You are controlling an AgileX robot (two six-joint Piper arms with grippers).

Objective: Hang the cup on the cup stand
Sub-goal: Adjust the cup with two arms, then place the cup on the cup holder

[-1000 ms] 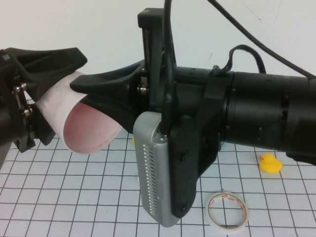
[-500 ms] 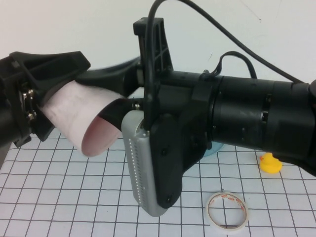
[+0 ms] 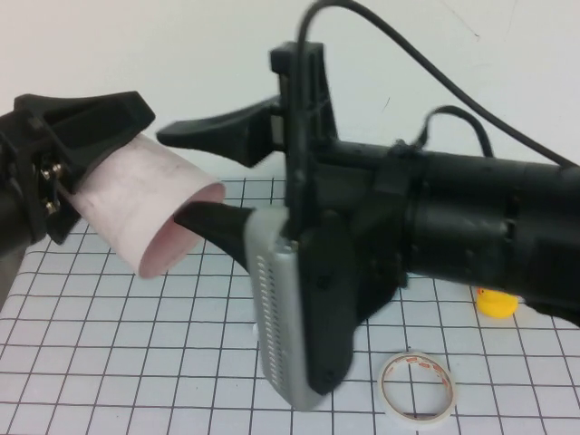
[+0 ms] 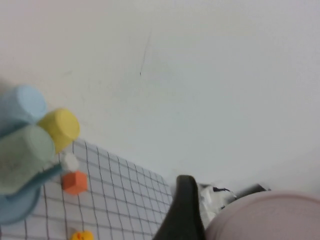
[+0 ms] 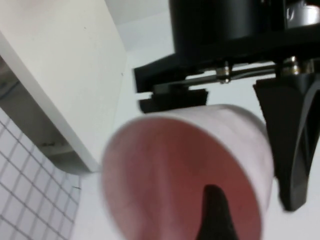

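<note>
The pale pink cup [image 3: 149, 213] lies on its side in the air at the left of the high view, mouth toward the right. My left gripper [image 3: 100, 177] is shut on it, one finger [image 3: 91, 118] across its upper side; in the right wrist view black fingers flank the cup [image 5: 185, 165]. My right gripper [image 3: 215, 178] is open just off the cup's rim, one finger above and one at the mouth, and its fingertip [image 5: 215, 215] shows before the opening. The blue cup stand [image 4: 15, 212] appears in the left wrist view, carrying a green, a yellow and a blue cup. My right arm hides it in the high view.
A yellow duck [image 3: 496, 304] and a roll of tape [image 3: 417, 387] lie on the white grid mat [image 3: 136, 362] at the right. An orange cube [image 4: 75, 182] sits beside the stand, and a white flower cap [image 4: 70, 162] tops its post. A white wall stands behind.
My right gripper has opened and let go of the cup's rim, backing off slightly to the right. The cup stays in my left gripper, still at about the same height.
</note>
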